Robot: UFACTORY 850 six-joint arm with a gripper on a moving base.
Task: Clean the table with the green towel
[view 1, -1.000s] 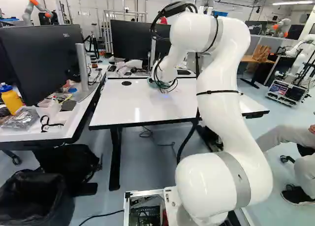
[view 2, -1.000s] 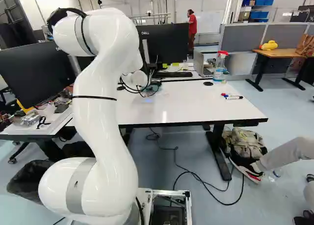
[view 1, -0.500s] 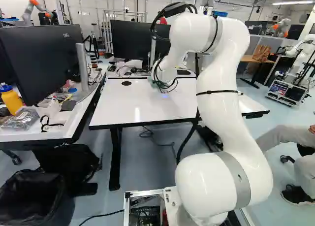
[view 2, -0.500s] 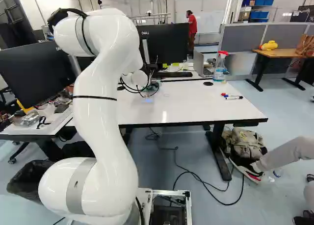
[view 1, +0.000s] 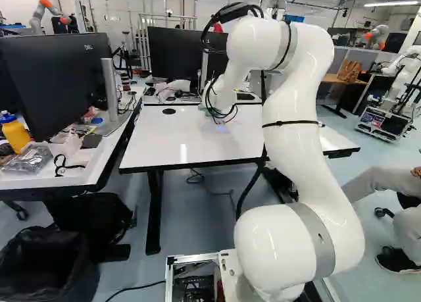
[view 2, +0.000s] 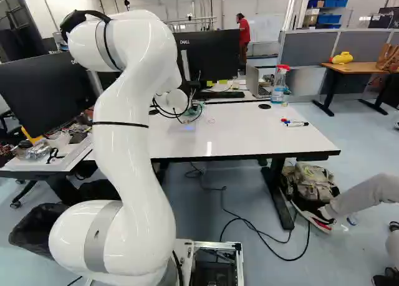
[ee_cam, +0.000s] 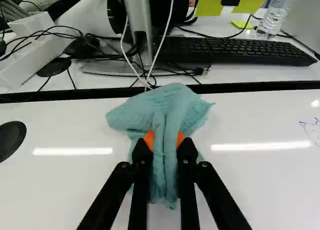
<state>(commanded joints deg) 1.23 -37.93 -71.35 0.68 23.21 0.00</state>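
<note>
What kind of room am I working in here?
Probably a robotics lab or shared tech workspace: another robot stands at the back of the left base view, monitors sit on the desks, and loose cables run across the floor.

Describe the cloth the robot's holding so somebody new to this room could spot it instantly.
Start at the big white table and follow the arm to the black gripper near the table's far edge. Pinched between its orange pads is the towel, a bunched, pale blue-green cloth. Its soft folds set it apart from the black keyboard beyond.
</note>
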